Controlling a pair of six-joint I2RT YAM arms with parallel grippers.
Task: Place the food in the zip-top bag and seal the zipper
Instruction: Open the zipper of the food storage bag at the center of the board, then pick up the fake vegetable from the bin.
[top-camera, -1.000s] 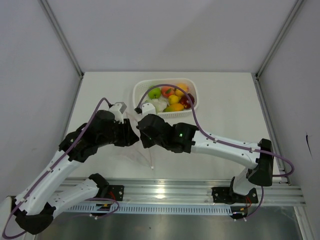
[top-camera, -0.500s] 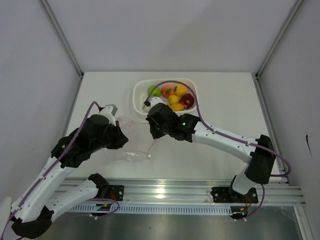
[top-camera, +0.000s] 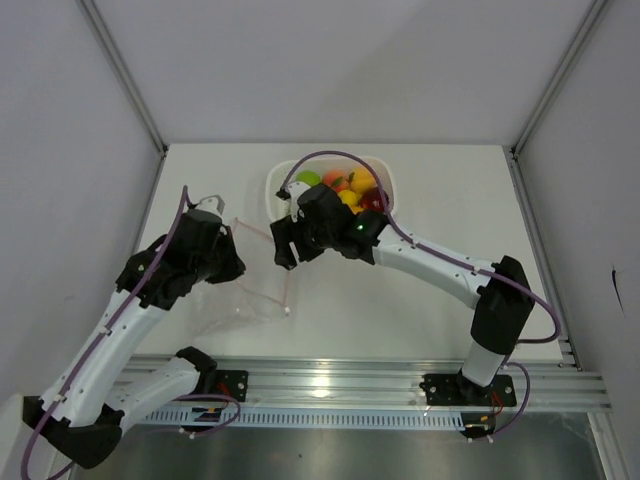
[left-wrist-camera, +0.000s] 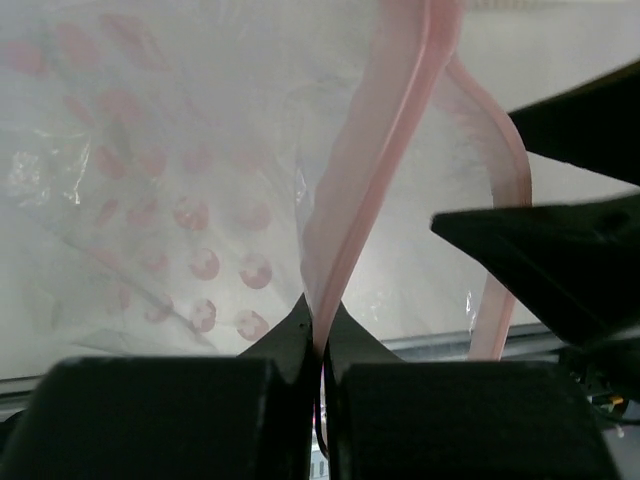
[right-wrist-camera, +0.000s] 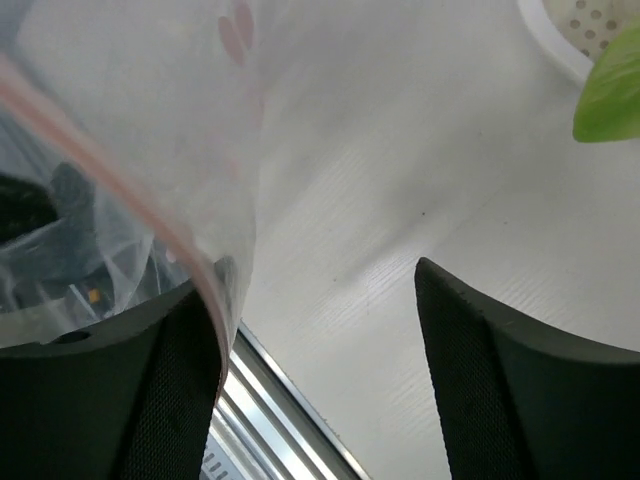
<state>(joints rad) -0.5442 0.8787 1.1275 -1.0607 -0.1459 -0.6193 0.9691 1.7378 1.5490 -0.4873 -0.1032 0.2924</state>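
The clear zip-top bag (top-camera: 255, 285) with faint pink dots hangs between the arms, its mouth spread. My left gripper (left-wrist-camera: 320, 315) is shut on the bag's pink zipper (left-wrist-camera: 400, 100) strip at the left rim. My right gripper (right-wrist-camera: 312, 278) stands open just right of the bag, with only bare table between its fingers. The bag's rim brushes its left finger (right-wrist-camera: 170, 380). The food (top-camera: 350, 197) lies in the white basket (top-camera: 390, 180) behind the right wrist: a green apple (top-camera: 309, 178), a dark red apple (top-camera: 375, 200) and orange and yellow pieces, partly hidden by the arm.
The right arm's purple cable (top-camera: 330, 157) arches over the basket. A metal rail (top-camera: 330, 385) runs along the table's near edge. Grey walls close in the table on both sides and at the back.
My right gripper has opened and let go of the bag's rim, moving back toward the basket. My left gripper closed on the zipper and drew the bag leftward, spreading its mouth.
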